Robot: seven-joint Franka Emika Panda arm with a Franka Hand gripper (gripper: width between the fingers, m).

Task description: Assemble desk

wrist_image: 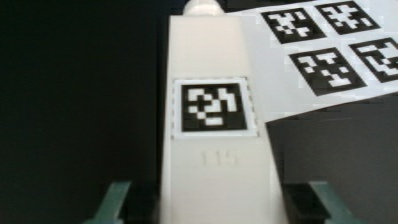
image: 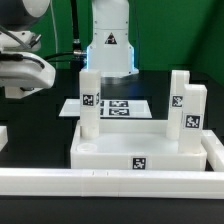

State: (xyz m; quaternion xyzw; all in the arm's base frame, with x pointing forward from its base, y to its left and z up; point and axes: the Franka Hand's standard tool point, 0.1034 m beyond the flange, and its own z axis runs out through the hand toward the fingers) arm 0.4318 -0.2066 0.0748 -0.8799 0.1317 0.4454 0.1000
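Observation:
The white desk top (image: 120, 150) lies on the black table, with a tag on its front rim. Three white legs stand upright in its corners: one at the exterior view's left (image: 90, 100) and two at its right (image: 178, 98) (image: 194, 118). My gripper's hand (image: 24, 70) hangs at the upper left, away from the desk; its fingers are not plain there. In the wrist view a fourth tagged leg (wrist_image: 214, 110) runs lengthwise between my fingers (wrist_image: 118, 200). My gripper (wrist_image: 214, 205) is closed on the leg.
The marker board (image: 112, 105) lies behind the desk top, and shows in the wrist view (wrist_image: 338, 50) beside the leg. A long white rail (image: 100, 181) edges the table's front. The robot base (image: 108, 45) stands at the back. A small white piece (image: 3, 135) sits at the left edge.

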